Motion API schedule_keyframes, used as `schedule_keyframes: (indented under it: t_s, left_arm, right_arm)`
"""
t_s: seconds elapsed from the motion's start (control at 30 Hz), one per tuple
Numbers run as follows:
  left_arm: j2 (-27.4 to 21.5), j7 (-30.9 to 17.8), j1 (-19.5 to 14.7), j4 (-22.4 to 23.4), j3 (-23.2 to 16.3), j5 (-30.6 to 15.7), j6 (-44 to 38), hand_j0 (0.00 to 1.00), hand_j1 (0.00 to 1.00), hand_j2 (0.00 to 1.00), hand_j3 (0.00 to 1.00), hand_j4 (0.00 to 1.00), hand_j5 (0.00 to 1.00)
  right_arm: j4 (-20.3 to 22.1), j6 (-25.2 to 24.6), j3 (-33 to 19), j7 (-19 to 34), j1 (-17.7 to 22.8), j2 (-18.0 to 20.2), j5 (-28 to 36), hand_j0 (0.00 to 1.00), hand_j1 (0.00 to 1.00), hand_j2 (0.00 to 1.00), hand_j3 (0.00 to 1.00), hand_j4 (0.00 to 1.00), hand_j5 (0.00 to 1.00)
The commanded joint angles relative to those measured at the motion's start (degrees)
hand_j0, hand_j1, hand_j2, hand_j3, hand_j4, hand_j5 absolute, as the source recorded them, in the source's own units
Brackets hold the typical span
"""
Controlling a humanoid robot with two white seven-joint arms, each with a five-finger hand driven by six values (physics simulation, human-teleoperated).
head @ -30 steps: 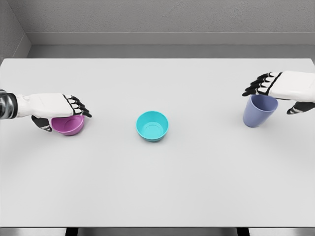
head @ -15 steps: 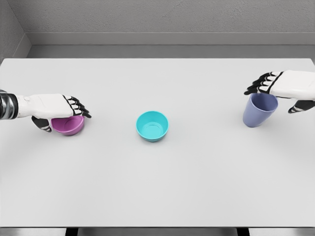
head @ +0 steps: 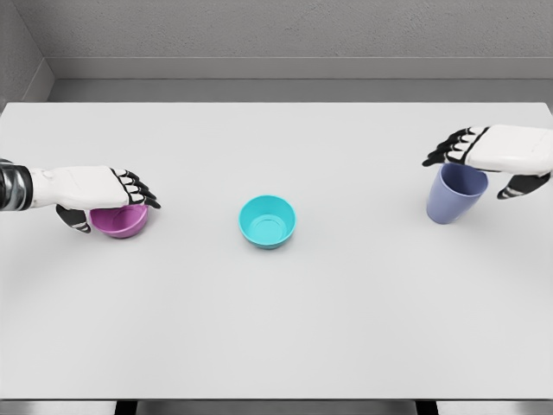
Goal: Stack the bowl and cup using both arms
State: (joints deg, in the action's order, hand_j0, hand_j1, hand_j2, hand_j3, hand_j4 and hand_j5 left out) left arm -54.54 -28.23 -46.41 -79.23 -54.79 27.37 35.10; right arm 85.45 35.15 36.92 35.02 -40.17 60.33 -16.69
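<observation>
Sitting open mid-table (head: 276, 346): teal bowl (head: 267, 221), nothing blocking. Cupping purple bowl (head: 121, 220) at left, left hand (head: 104, 192). Covering blue cup (head: 454, 194) at right, right hand (head: 492, 156), fingers spread, now reaching slightly further left.

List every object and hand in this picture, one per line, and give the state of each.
Purple bowl: upright on the table, under the left hand.
Teal bowl: upright, empty, untouched at the table's middle.
Blue cup: upright, opening up, under the right hand.
Left hand: over the purple bowl's rim, thumb beside its wall.
Right hand: over the blue cup's rim.
</observation>
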Motion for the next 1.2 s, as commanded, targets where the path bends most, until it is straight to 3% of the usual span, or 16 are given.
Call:
schedule_keyframes:
  t_s: [0.0, 0.27, 0.67, 1.1, 1.17]
  left_arm:
    - [0.0, 0.0, 0.1, 0.0, 0.0, -0.2, -0.1, 0.92, 0.92, 0.92, 0.92, 0.92, 0.92]
    - [-0.1, 0.0, 0.1, 0.0, 0.0, -0.1, -0.1, 0.73, 0.73, 0.73, 0.73, 0.73, 0.73]
    - [0.1, 0.2, -0.7, -0.6, 0.0, -0.3, -0.1, 0.73, 0.73, 0.73, 0.73, 0.73, 0.73]
    - [5.9, 0.4, -4.3, -1.1, 0.1, -0.6, -0.1, 0.73, 0.73, 0.73, 0.73, 0.73, 0.73]
    - [6.0, 0.5, -4.7, -3.3, 0.1, -0.7, -0.1, 0.73, 0.73, 0.73, 0.73, 0.73, 0.73]
  right_arm:
    - [-0.4, -0.1, 0.4, 0.0, 0.0, -0.4, 0.1, 1.0, 1.0, 1.0, 1.0, 1.0, 1.0]
    - [-0.7, -0.1, 1.1, 0.0, -0.2, -0.8, -0.8, 1.0, 1.0, 1.0, 1.0, 1.0, 1.0]
    - [-1.9, -0.1, 2.5, 0.0, -0.6, -1.6, -1.2, 1.0, 1.0, 1.0, 1.0, 1.0, 1.0]
    - [-2.8, -0.1, 3.1, 0.0, -0.6, -2.7, -1.9, 1.0, 1.0, 1.0, 1.0, 1.0, 1.0]
    - [-2.8, -0.1, 3.2, 0.0, -0.6, -2.7, -1.9, 1.0, 1.0, 1.0, 1.0, 1.0, 1.0]
